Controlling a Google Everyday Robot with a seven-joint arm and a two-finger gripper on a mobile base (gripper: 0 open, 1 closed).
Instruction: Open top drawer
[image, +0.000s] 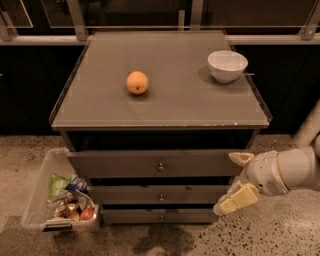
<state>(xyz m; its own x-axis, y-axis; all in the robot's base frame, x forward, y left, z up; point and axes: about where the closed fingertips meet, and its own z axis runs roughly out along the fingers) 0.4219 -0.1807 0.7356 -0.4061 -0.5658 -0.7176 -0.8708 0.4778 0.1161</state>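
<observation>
The top drawer (150, 164) is the widest of three grey drawer fronts under the grey counter top, with a small round metal knob (160, 167) at its middle. It stands a little out from the cabinet. My gripper (236, 181) is at the drawer's right end, to the right of the knob. It is open, with one cream finger (241, 158) up by the drawer's right edge and the other cream finger (235, 200) lower, by the middle drawer (160, 195).
An orange (137, 82) and a white bowl (227, 65) sit on the counter top (165, 95). A clear bin (37, 200) with packets stands on the floor at the lower left. The bottom drawer (160, 216) is below. A pale pipe (310, 125) rises at right.
</observation>
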